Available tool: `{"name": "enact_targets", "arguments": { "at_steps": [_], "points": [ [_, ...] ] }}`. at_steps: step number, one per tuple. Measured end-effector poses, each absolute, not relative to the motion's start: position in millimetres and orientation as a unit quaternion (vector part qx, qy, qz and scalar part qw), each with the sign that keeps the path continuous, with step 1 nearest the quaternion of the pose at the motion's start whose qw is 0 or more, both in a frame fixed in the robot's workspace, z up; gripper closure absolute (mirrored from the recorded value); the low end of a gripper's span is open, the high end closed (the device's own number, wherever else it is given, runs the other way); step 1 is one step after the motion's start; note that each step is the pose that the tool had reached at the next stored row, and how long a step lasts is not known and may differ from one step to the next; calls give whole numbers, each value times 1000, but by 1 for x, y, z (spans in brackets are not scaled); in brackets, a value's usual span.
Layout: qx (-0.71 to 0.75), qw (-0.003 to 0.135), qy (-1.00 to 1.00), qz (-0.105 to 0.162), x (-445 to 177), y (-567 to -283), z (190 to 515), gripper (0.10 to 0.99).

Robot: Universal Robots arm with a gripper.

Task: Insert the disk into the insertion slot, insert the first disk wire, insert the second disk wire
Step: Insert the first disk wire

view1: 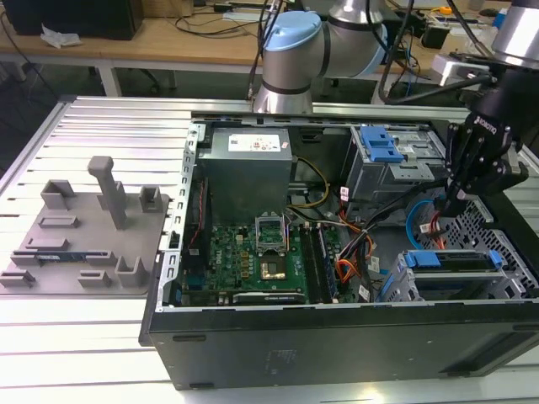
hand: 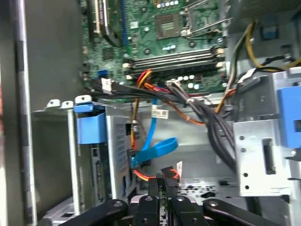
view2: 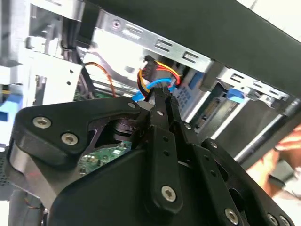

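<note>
The disk [view1: 448, 260], in its bright blue carrier, lies inside the insertion slot [view1: 438, 286], a grey perforated cage at the exterior view's lower right of the open case. My gripper [view1: 452, 202] hangs just above and behind that cage. In the second wrist view my gripper [view2: 160, 96] is shut on a black disk wire connector [view2: 151, 75] trailing red, orange and yellow leads. In the first wrist view my gripper [hand: 162, 182] holds that connector [hand: 170, 173] beside the disk's blue carrier tab [hand: 90, 126], with a blue flat cable [hand: 155, 147] looping above it.
A taller grey box with a blue tab [view1: 381, 151] stands behind the cage. The motherboard [view1: 261, 248] and power supply [view1: 248, 164] take up the case's left half. Cable bundles [hand: 207, 117] cross near my gripper. A grey fixture plate [view1: 84, 236] lies outside at the exterior view's left.
</note>
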State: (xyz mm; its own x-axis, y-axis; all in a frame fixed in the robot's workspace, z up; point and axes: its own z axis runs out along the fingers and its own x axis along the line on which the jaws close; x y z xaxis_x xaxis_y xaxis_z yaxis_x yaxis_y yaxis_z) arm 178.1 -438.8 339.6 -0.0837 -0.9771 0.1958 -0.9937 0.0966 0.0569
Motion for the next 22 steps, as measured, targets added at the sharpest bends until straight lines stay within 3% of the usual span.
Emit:
{"name": "enact_targets", "arguments": {
  "at_steps": [18, 22],
  "points": [
    [674, 86, -734, 25, 183, -493, 347, 922],
    [675, 96, -731, 31, 183, -492, 347, 922]
  ]
}}
